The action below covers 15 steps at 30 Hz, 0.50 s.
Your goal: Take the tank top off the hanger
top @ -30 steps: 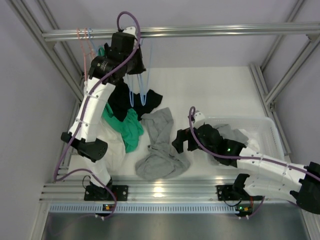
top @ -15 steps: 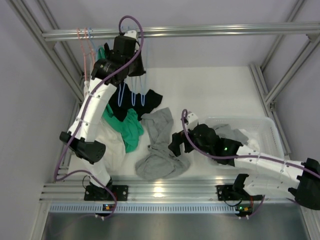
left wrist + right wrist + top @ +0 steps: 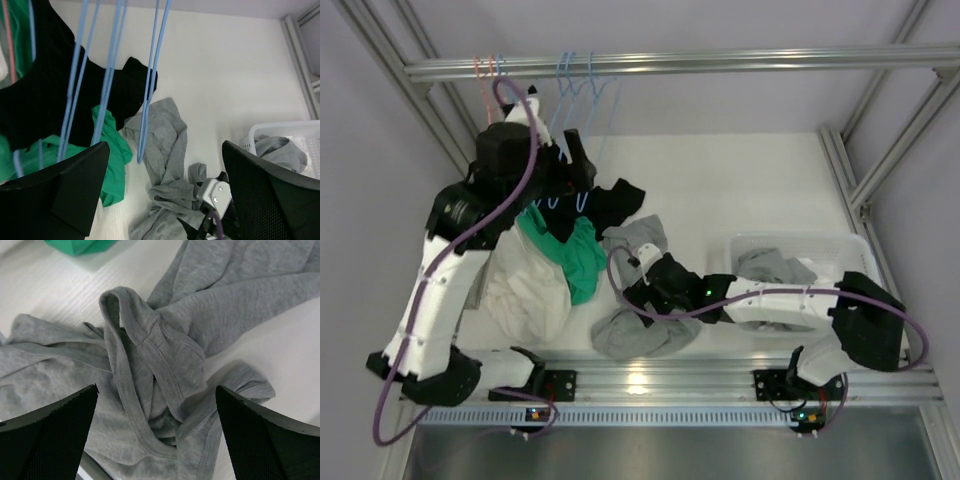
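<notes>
Since a second ago the left hand (image 3: 567, 165) has dropped back from the rail (image 3: 720, 62) and sprung wide, gripping nothing. Bare surface (image 3: 740, 190) runs from the clothes to the basket (image 3: 850, 248). The right hand (image 3: 156, 390) gapes, empty, just over the grey tank top (image 3: 165, 340), which lies crumpled there. The left wrist view shows the blue hangers (image 3: 150, 100) crossing a black garment (image 3: 45, 100).

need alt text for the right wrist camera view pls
A crumpled grey tank top fills most of the frame, lying on a white table. The right gripper is open, its black fingers at the bottom corners, and a bit of green garment shows at the top edge.
</notes>
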Available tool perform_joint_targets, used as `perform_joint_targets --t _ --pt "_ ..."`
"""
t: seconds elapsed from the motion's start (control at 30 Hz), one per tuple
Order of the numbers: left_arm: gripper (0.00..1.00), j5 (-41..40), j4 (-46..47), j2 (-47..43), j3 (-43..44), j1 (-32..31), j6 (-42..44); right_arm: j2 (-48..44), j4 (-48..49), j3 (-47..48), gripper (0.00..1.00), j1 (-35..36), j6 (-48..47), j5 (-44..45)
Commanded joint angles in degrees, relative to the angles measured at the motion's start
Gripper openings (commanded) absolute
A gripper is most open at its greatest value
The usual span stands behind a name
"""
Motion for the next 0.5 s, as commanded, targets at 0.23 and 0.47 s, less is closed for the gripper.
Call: perform_joint_targets --t 0.23,0.47 --pt "0.99 4.19 5.80 -25.13 -14.54 0.01 0.74 17.76 5.85 4.73 0.99 2.62 0.44 4.00" --pt "0.99 0.98 8.36 -38.92 -24.20 0.01 1.71 13.84 5.68 1.58 0.09 3.06 3.69 6.46"
